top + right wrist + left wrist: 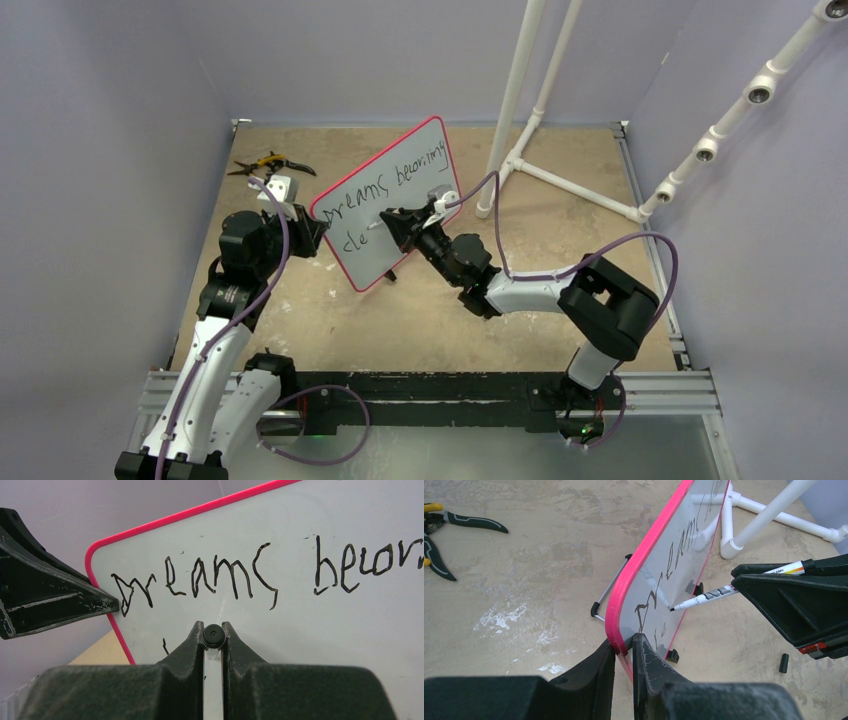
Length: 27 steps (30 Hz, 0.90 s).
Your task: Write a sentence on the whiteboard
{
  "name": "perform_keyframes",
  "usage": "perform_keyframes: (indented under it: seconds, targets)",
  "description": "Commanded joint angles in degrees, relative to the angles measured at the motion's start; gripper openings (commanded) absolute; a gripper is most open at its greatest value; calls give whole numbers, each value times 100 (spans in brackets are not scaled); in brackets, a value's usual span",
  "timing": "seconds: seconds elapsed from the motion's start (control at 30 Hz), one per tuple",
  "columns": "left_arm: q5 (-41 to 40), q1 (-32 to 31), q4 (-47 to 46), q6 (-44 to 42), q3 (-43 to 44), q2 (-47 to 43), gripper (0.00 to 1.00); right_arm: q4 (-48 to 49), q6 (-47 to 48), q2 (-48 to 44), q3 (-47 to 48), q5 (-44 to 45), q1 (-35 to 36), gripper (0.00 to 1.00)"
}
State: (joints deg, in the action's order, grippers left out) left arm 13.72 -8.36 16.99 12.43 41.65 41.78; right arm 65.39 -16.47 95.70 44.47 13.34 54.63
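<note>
My left gripper (625,646) pinches the whiteboard (659,575) by its pink rim, on the left side. It looks light, stiff and tippy. My right gripper (213,630) clamps the marker (709,595).

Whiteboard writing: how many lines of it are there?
2. The upper line reads "Dreams becoming" across the whiteboard; the lower line, just "cle", sits at lower left by the marker. The right gripper may hide more.

The whiteboard (310,630) has a smooth glossy face and a pink plastic rim. The counter (549,555) looks rough, matt and blotchy. The pipe frame (769,511) is smooth white plastic.
</note>
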Motion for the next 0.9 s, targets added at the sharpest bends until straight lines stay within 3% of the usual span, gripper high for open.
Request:
perform_keyframes:
  seconds: [0.0,0.87]
  targets:
    - [107,-8,-144,-109,-22,6,14,30,30,148,3,-52,-14,0]
    - [132,-8,-153,-117,-19,41,14,-348,249,293,130,251,-14,0]
